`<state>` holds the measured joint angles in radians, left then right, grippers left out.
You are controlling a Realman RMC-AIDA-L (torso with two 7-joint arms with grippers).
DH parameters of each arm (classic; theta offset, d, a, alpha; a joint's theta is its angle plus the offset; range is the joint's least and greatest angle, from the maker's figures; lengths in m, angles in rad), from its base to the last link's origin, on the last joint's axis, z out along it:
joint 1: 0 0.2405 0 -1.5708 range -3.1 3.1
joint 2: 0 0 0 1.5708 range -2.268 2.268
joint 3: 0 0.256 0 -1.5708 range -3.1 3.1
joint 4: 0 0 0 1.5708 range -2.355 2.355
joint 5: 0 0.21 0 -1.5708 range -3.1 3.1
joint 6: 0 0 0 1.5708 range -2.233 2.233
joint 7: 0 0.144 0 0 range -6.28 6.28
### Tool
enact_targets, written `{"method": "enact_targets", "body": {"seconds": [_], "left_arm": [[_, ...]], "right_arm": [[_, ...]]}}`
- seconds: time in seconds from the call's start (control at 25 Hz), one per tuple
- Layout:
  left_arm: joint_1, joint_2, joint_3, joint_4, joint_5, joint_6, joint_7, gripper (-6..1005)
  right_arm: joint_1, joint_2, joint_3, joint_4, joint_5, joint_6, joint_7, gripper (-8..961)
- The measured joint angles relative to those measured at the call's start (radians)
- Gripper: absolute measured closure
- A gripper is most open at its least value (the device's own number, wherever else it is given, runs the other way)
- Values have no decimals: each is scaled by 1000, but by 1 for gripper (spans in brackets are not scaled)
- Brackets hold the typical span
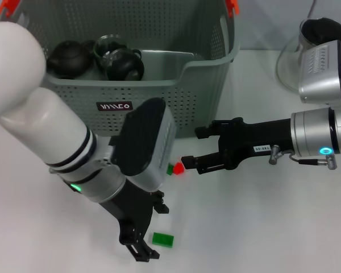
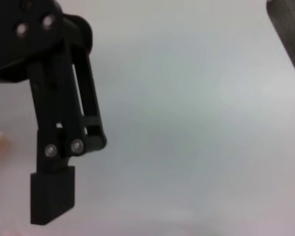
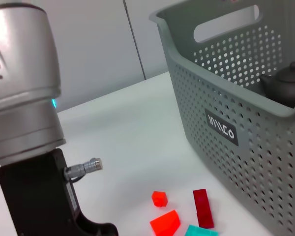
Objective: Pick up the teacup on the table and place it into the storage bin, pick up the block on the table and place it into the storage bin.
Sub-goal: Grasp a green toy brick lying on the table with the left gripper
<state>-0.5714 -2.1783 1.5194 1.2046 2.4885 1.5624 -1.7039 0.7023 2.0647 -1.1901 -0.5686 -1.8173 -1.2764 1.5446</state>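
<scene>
Jaws: right gripper [image 1: 188, 159] standing apart beside the red block [image 1: 179, 166]; left gripper [image 1: 137, 242] gaping.
Storage bin [image 1: 207, 79]: sitting far, already holding dark teaware.
Remaining: blocks waiting on table [image 1: 261, 227].

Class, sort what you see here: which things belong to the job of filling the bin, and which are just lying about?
Job: storage bin; red block, by the open right gripper; green block, near the open left gripper.
Lying about: dark teapot in the bin; glass vessel beside the right arm.
</scene>
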Motion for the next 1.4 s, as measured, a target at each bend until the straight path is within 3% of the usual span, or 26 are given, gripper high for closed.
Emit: {"method": "enact_targets", "body": {"seconds": [0.6,1.16,1.4], "left_arm": [[-12,0,96,-2,12,-27,-67,111],[-15,0,172,-12,15,-84,-73,440],[-17,0,177,-12,15,-90,-74,454]], "right_arm": [[-6,-6,8,4,3,0,0,36],[-16,-6,27,3,1,0,-9,36],[-17,-6,30,2,1,2,-11,36]]}}
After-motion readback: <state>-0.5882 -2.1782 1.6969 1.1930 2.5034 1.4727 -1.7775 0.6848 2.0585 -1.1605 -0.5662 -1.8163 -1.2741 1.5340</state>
